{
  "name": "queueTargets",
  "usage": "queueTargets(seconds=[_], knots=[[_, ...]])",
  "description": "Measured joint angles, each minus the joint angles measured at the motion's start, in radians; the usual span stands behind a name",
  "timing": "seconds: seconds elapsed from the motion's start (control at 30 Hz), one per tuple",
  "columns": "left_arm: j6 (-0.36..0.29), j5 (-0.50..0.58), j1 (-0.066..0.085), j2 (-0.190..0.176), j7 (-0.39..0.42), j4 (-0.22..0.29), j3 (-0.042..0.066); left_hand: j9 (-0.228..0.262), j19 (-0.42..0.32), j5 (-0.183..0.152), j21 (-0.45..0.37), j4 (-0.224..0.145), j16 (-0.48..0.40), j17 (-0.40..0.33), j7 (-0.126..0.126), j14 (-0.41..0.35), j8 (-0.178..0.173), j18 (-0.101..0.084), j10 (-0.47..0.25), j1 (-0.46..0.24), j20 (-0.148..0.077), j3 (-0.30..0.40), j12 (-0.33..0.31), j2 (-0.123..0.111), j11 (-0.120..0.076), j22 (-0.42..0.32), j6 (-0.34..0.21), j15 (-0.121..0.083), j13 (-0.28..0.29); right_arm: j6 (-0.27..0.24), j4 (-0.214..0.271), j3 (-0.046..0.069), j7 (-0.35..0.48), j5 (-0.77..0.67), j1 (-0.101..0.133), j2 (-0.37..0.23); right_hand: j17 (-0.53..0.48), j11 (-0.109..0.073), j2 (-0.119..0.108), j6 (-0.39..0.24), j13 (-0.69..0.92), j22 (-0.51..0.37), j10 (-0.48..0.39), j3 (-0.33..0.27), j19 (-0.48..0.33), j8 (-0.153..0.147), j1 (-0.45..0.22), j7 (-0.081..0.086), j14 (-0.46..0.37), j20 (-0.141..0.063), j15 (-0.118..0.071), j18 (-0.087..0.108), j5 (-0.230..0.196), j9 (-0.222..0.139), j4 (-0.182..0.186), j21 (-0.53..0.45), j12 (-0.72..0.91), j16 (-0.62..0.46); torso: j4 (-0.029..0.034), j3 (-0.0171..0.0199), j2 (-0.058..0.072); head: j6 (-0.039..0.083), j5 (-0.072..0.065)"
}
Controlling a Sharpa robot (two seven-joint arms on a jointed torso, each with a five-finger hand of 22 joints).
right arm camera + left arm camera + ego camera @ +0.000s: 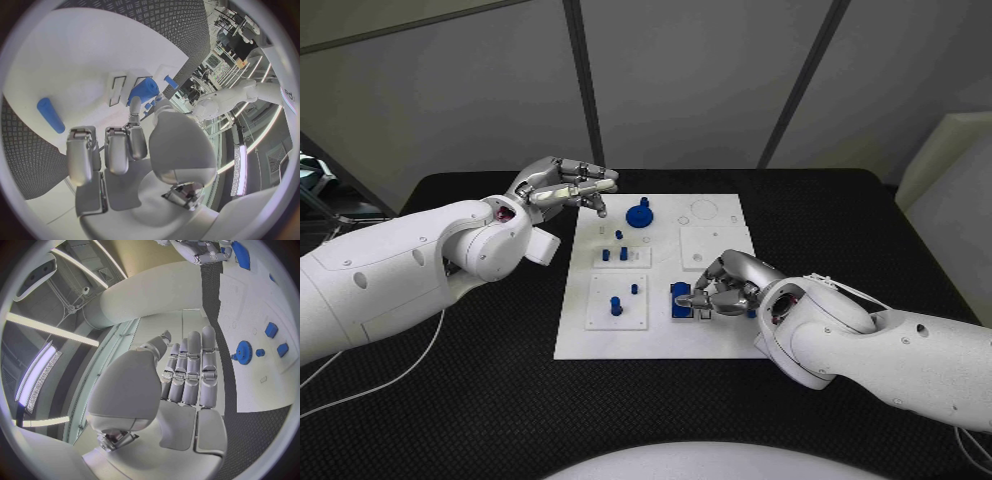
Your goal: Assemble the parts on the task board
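The white task board (661, 330) lies in the middle of the black table. A blue gear (640, 214) (244, 352) stands at its far side, with small blue pegs (615, 254) (271, 330) on the left panels. My left hand (567, 190) (187, 372) hovers over the board's far left corner, fingers extended side by side, holding nothing. My right hand (728, 285) (131, 145) is over the board's near right part and pinches a blue cylindrical part (682, 297) (145, 90) between thumb and fingertips. Another blue cylinder (50, 115) lies flat on the board beside it.
Two more blue pegs (626, 297) stand in the near left panel. One white square panel sits on the board's right half. Black table (488, 400) surrounds the board, and grey wall panels stand behind it.
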Motion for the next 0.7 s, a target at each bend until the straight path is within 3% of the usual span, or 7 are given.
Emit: queueTargets(seconds=[0.4,0.5,0.7], knots=[[0.001,0.000,0.000,0.003,-0.001,-0.001,0.000,0.000,0.000,0.000,0.000,0.000,0.000,0.000,0.000,0.000,0.000,0.000,0.000,0.000,0.000,0.000,0.000,0.000,0.000,0.000,0.000,0.000,0.000,0.005,-0.030,0.000,0.000,-0.009,0.000,0.015,0.000,-0.001,0.021,0.011,0.000,0.000,-0.001,0.000,-0.004,0.000,0.002,-0.004,0.004,-0.004,-0.004,0.000,0.003,0.013,0.000,0.000,0.000,0.000,0.0012,0.0000,0.000,0.004,-0.004],[0.001,0.000,0.000,0.002,-0.001,-0.001,0.000,0.000,0.000,0.000,0.000,0.000,0.000,0.000,0.000,0.000,0.000,0.000,0.000,0.000,0.000,0.000,0.000,0.000,0.000,-0.001,0.000,0.000,0.000,0.015,-0.036,0.001,-0.001,-0.008,0.001,0.018,0.000,-0.007,0.039,0.017,0.000,0.000,0.000,-0.004,-0.003,0.000,0.023,-0.004,0.004,-0.005,-0.004,0.000,0.008,0.020,-0.021,0.000,-0.004,0.000,0.0012,-0.0001,0.001,0.003,-0.002],[0.001,0.000,0.000,0.001,-0.001,-0.001,0.000,0.000,0.000,0.000,0.000,0.000,0.000,0.000,0.000,0.000,0.000,0.000,0.000,0.000,0.000,0.000,0.000,0.000,0.000,-0.001,0.000,0.000,0.000,0.045,-0.040,0.002,-0.004,-0.010,0.001,0.019,0.000,-0.009,0.038,0.023,0.000,0.000,-0.002,-0.003,0.000,-0.009,0.078,-0.009,0.000,-0.007,-0.007,0.000,0.009,0.030,-0.072,0.000,-0.004,0.000,0.0014,-0.0001,0.001,-0.001,0.000]])
